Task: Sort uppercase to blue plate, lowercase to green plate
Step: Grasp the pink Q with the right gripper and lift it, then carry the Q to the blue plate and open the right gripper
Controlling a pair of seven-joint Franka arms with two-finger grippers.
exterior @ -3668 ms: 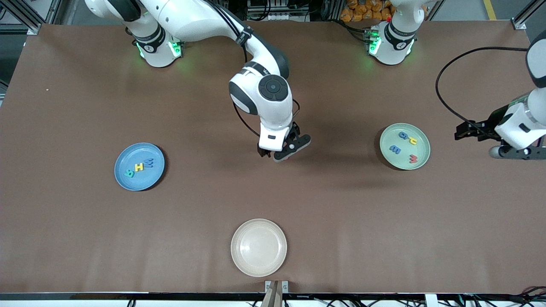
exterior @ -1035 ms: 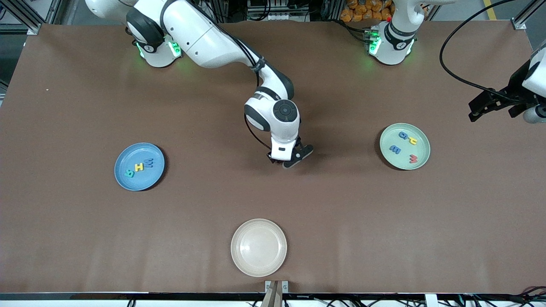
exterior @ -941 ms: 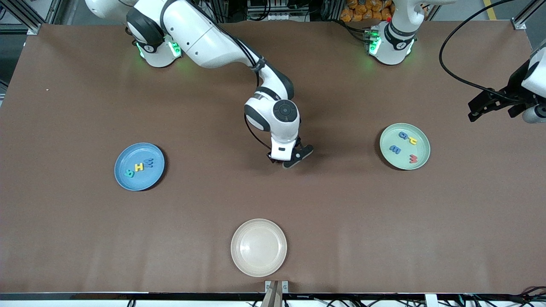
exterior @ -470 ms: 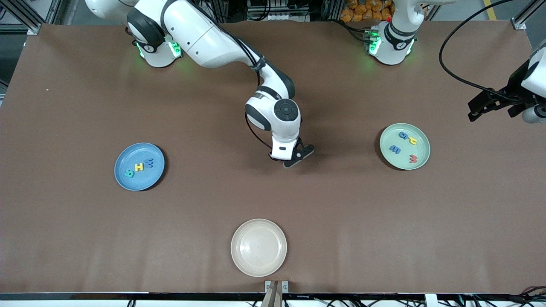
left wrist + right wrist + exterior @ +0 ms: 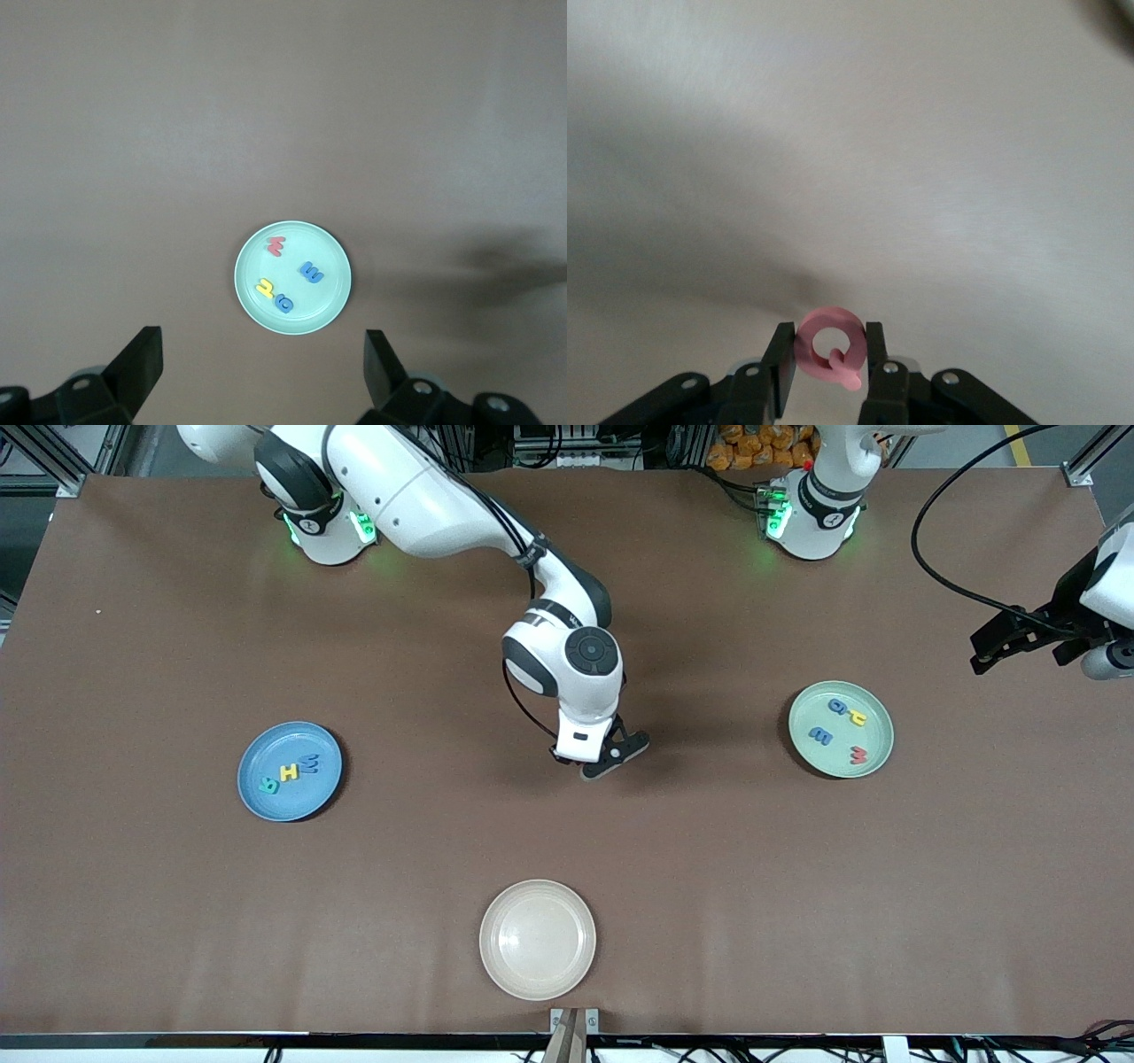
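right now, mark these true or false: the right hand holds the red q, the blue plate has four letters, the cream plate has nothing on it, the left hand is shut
1. The right hand holds the red Q. True.
2. The blue plate has four letters. False: three lie on it.
3. The cream plate has nothing on it. True.
4. The left hand is shut. False: it is open, high over the table with the green plate below.

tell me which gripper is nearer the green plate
Left. The left gripper hangs open just off the green plate toward the left arm's end; the right gripper, shut on the Q, is mid-table.
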